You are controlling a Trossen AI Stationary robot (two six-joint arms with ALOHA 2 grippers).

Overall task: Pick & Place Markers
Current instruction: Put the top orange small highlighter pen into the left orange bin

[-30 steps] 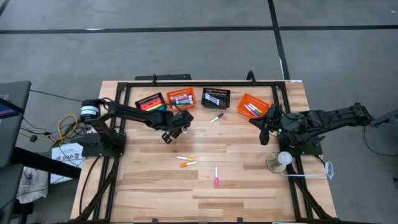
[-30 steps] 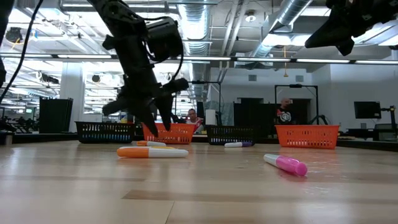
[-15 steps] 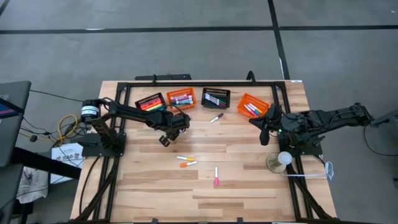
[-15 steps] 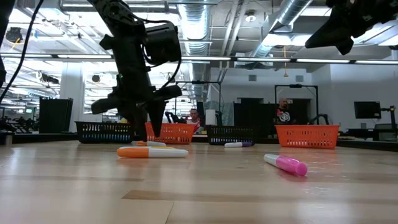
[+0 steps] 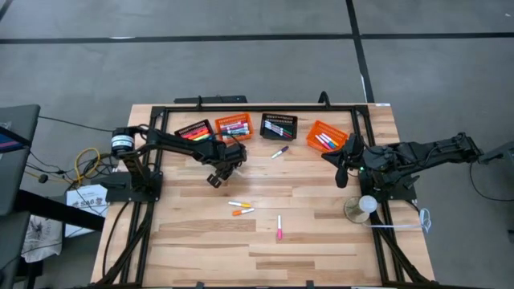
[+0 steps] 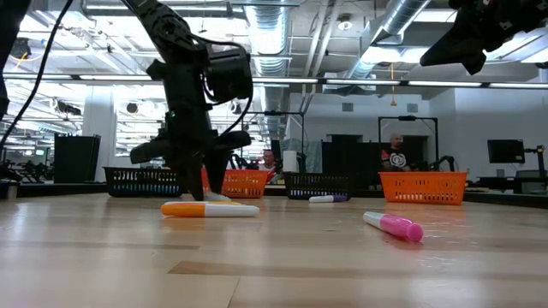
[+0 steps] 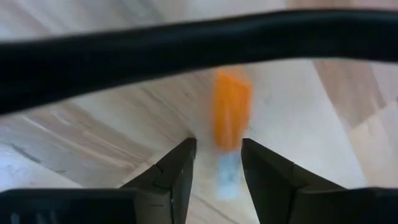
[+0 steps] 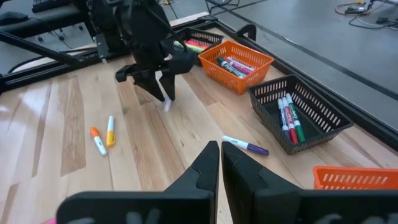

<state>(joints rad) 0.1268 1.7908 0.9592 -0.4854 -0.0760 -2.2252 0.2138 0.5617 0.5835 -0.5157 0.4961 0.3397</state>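
Left end effector (image 5: 215, 177) part open over an orange-capped marker (image 7: 230, 124), lowered close to the worktop (image 5: 321, 249); right end effector (image 5: 340, 178) closed, idle near the right edge.

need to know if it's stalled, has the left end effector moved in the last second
Yes. In the high view the left end effector has pulled back a little toward its own base, away from the purple marker, and is lowered over an orange marker.
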